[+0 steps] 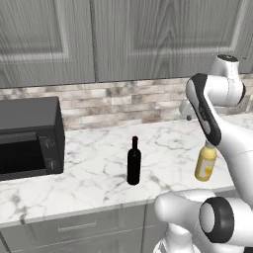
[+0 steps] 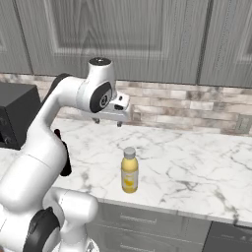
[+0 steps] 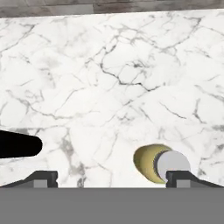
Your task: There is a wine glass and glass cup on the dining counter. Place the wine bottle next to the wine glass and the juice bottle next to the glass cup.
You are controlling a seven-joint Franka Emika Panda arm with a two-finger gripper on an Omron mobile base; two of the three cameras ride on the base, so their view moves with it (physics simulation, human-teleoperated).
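Left base view: wine bottle (image 1: 134, 162) upright, neck up, on table (image 1: 94, 170); juice bottle (image 1: 206, 163) upright beside it.
Right base view: pincer (image 2: 107, 120) above and behind the juice bottle.
Hand view: fingers (image 3: 186, 178) spread wide, holding nothing; juice bottle cap-on below, wine bottle off to the left.

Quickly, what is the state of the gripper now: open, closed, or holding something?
Gripper: open, holding nothing; fingers spread wide above the worktop, juice bottle below, not gripped.
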